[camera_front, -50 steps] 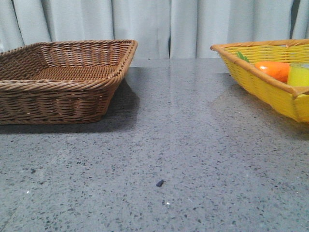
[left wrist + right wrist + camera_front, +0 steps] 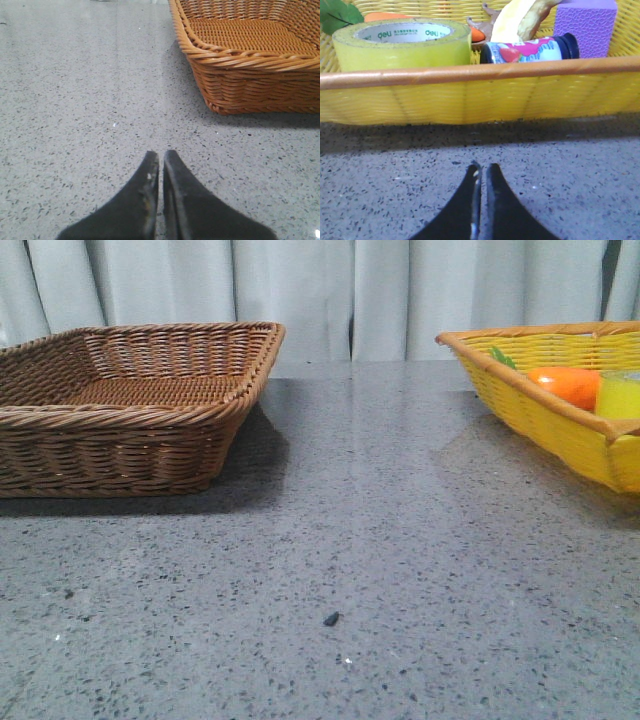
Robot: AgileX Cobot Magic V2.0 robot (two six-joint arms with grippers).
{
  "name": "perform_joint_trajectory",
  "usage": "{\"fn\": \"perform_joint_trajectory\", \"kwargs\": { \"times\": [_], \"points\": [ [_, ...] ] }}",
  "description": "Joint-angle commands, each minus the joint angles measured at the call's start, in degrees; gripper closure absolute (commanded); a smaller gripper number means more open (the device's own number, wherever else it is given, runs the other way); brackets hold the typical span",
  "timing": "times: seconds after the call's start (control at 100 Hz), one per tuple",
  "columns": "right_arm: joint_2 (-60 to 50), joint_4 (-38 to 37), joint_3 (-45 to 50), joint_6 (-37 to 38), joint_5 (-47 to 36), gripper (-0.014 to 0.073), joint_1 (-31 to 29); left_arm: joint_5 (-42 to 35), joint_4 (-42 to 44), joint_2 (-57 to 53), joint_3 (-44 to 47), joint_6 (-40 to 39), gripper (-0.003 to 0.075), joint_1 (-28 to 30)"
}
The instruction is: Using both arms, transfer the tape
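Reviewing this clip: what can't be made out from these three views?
- Both arms: absent from the front view; each wrist view shows only fingertips, left gripper and right gripper, both shut.
- Tape: lower part hidden behind the yellow basket's rim in the right wrist view; cut off at the front view's right edge.
- Carrot, banana, bottle, purple block: partly hidden.
- Brown basket: cut off by the left wrist view's edge.

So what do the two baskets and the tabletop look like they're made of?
The brown basket looks like woven wicker or rattan, matte, with twisted strands along the rim. The yellow basket seems woven plastic, smooth and slightly translucent, with an orange-brown rim. The table looks like polished speckled stone or a stone-look laminate, showing faint reflections.
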Motion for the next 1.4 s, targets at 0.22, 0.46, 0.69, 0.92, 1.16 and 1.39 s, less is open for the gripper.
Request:
{"fn": "perform_joint_trajectory", "kwargs": {
  "times": [0.22,0.46,0.69,0.92,1.16,1.39],
  "points": [
    [-1.0,-0.5,1.1,-0.4,-0.5,0.0668,-0.4,-2.7,0.0,-1.7,0.6,-0.5,0.0741,0.0],
    [-1.0,-0.5,1.1,-0.4,-0.5,0.0668,-0.4,-2.7,0.0,-1.7,0.6,-0.5,0.0741,0.0],
    [-1.0,-0.5,1.1,-0.4,-0.5,0.0668,-0.4,-2.8,0.0,-1.7,0.6,-0.5,0.0741,0.0],
    [-1.0,-0.5,1.1,-0.4,-1.2,0.0668,-0.4,-2.8,0.0,-1.7,0.6,-0.5,0.0741,0.0],
    [-1.0,-0.5,1.1,-0.4,-4.3,0.0668,-0.4,-5.5,0.0,-1.7,0.6,-0.5,0.0741,0.0],
    [-1.0,-0.5,1.1,-0.4,-5.4,0.0668,-0.4,-8.4,0.0,-1.7,0.6,-0.5,0.0741,0.0]
  ]
}}
